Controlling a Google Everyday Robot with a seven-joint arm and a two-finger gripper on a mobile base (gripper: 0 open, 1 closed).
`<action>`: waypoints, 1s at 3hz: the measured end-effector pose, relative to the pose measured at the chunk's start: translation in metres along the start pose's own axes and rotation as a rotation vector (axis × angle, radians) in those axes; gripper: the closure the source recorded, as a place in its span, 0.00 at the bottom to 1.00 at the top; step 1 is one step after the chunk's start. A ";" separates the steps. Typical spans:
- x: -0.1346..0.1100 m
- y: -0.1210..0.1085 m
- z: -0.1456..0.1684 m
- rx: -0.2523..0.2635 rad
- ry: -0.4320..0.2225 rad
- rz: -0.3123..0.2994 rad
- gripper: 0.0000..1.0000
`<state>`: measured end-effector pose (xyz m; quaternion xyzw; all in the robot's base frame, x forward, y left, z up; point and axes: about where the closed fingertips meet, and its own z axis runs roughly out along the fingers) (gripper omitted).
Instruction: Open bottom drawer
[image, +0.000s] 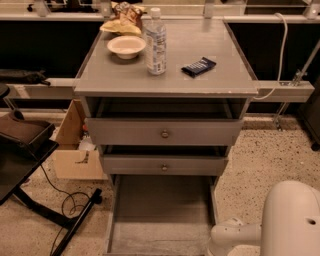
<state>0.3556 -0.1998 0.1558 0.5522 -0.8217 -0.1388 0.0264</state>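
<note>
The grey cabinet has three drawers. The bottom drawer is pulled far out toward me, and its plain grey inside shows. Its front and knob are below the frame's lower edge. The middle drawer and the top drawer each stand slightly out, each with a small round knob. My white arm reaches in from the bottom right, beside the open drawer's right wall. The gripper itself is out of view below the frame.
On the cabinet top stand a white bowl, a water bottle, a dark blue packet and a snack bag. A cardboard box, a black stand and cables lie to the left. A white cable hangs at right.
</note>
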 end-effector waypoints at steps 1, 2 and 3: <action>-0.001 0.002 -0.005 0.007 0.000 -0.010 0.29; -0.011 0.019 -0.059 0.071 -0.023 -0.106 0.01; -0.020 0.061 -0.120 0.119 -0.062 -0.237 0.00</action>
